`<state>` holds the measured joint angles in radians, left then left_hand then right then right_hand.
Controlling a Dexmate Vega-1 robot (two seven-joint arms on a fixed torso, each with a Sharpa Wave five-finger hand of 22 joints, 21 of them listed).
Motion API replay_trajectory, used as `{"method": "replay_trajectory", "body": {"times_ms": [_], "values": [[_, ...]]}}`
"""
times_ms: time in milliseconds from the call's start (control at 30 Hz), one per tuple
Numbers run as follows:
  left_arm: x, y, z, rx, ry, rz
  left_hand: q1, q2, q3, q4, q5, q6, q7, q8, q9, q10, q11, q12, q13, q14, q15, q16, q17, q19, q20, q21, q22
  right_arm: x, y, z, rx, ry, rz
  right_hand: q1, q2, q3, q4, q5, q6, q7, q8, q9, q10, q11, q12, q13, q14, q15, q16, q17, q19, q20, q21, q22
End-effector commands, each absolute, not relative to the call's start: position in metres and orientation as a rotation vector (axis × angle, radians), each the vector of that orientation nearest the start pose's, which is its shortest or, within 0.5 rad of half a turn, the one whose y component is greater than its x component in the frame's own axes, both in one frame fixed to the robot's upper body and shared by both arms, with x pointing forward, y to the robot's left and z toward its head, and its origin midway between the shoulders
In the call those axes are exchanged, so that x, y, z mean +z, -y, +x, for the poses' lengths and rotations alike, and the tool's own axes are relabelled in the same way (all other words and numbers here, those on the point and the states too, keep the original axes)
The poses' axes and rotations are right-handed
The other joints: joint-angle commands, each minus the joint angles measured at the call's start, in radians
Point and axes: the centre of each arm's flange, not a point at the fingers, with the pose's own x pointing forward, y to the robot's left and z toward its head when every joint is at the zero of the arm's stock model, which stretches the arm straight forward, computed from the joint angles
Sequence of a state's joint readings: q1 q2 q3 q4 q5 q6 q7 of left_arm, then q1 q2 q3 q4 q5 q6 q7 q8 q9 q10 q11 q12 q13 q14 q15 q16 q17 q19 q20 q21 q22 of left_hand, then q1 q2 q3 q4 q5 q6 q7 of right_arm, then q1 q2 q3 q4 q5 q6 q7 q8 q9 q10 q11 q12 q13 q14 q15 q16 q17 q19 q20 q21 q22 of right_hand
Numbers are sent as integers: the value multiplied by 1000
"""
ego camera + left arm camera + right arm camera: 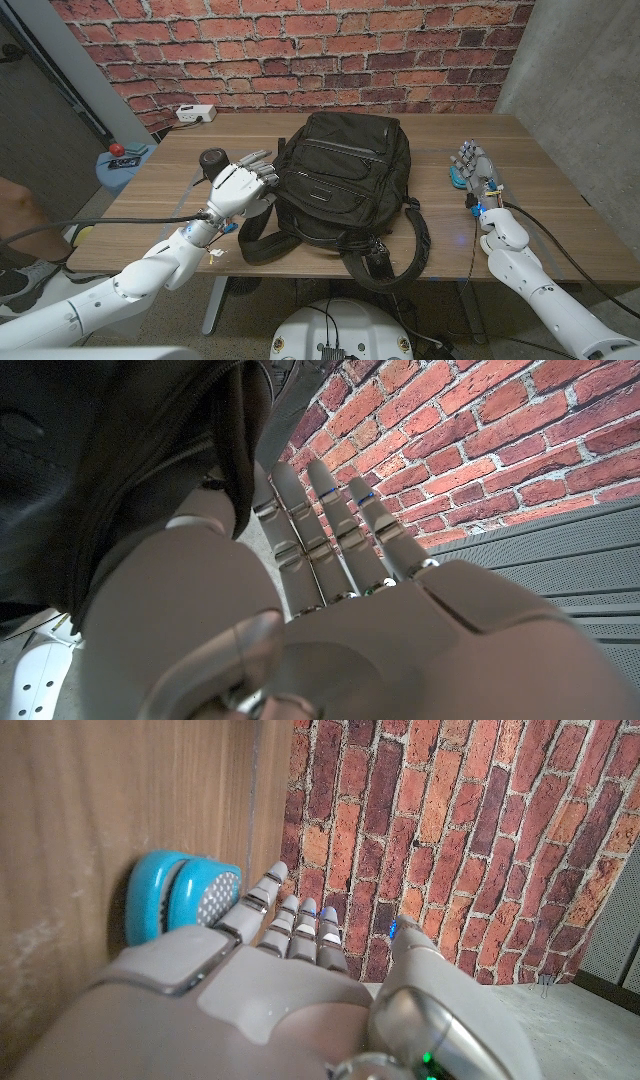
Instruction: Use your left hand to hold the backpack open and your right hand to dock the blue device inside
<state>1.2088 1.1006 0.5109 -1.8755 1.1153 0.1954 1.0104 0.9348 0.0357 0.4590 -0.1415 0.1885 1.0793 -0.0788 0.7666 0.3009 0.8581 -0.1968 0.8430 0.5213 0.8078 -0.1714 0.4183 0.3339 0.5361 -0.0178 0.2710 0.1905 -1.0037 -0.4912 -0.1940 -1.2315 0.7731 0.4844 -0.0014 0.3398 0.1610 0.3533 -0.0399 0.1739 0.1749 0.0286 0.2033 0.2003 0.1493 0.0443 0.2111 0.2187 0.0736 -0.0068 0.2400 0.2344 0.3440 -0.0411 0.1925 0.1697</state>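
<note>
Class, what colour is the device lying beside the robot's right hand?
The device is bright blue, with a dotted grey face; the right wrist view shows it best.

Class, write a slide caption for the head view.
Left hand beside black backpack; right hand at blue device.

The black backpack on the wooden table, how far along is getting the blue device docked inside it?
Early stage. Nothing looks finished: the black fabric backpack lies with no opening visible. In hand: the left hand is at its left edge, fingers against the fabric in the left wrist view, and the right hand is beside the rounded blue device on the table, not visibly gripping it. Left: opening, grasping, docking.
</note>
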Motion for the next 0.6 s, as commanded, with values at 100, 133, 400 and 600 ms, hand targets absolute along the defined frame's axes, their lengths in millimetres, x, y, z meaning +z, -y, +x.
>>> {"method": "replay_trajectory", "body": {"times_ms": [100,133,400,600], "values": [[-49,-270,457,545,1488,1680,-12,-6,3,-3,-3,15,-5,-10,-12,22,-7,-12,-12,13,-3,4,-1,7,-1,3,3,-81,389,623,-29,657,235,4,8,2,-4,2,-3,0,1,3,2,3,0,0,6,4,0,6,5,-20,5,4],[-48,-270,456,546,1488,1678,-13,-6,2,-3,-4,16,-5,-11,-14,23,-8,-12,-12,12,-2,5,0,7,-1,3,3,-81,388,623,-28,657,232,4,7,2,-4,2,-3,0,1,3,1,1,0,0,6,4,0,6,5,-21,5,4],[-36,-272,455,545,1469,1668,-15,-6,2,-5,-6,20,-10,-19,-31,26,-11,-18,-11,14,-6,3,1,2,-4,1,2,-73,386,622,-22,658,215,4,7,2,-5,2,-4,-1,1,2,0,1,0,0,7,4,0,6,5,-20,5,4],[-26,-272,455,542,1452,1661,-17,-4,1,-5,-7,23,-11,-23,-39,29,-12,-19,-9,18,-6,3,2,1,-4,0,2,-71,386,621,-17,654,205,4,7,3,-5,2,-5,0,0,2,1,1,0,0,6,4,0,6,5,-20,5,4]]}}
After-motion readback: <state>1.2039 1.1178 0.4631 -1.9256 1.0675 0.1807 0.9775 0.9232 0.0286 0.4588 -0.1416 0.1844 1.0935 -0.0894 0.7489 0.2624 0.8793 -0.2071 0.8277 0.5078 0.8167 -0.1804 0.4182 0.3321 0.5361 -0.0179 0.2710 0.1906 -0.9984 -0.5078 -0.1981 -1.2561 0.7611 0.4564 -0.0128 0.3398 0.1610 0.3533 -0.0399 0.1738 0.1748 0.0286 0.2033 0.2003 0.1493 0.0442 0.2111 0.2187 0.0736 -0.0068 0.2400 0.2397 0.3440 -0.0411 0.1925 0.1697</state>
